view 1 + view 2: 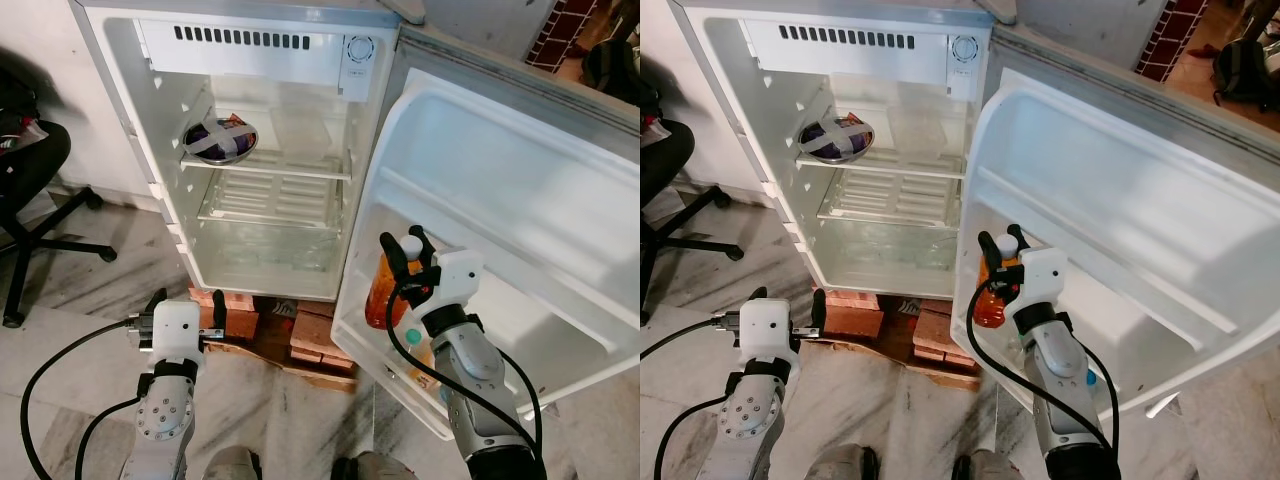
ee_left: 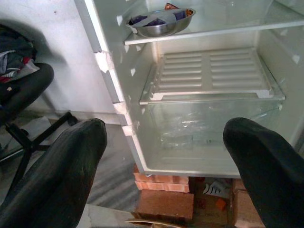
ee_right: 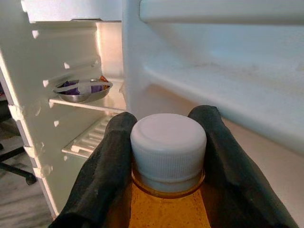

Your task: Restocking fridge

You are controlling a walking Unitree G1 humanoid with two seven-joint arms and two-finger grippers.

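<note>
An open white fridge [image 1: 270, 160] stands on bricks, its door [image 1: 520, 220] swung to the right. My right gripper [image 1: 408, 250] is shut on the white cap [image 3: 168, 147] of an orange juice bottle [image 1: 381, 292], which it holds up in front of the open door. Another bottle with a teal cap [image 1: 414, 338] sits in the door's lower shelf. A steel bowl [image 1: 220, 140] with purple packets rests on the upper fridge shelf. My left gripper [image 1: 185, 305] hangs low in front of the fridge, open and empty, with its fingers [image 2: 57, 175] spread wide.
Red bricks [image 1: 300, 335] prop up the fridge. A black office chair [image 1: 30, 190] stands at the left by the wall. The middle wire shelf [image 2: 213, 73] and clear drawer [image 2: 209, 126] lie below the bowl. Marble floor [image 1: 70, 320] spreads in front.
</note>
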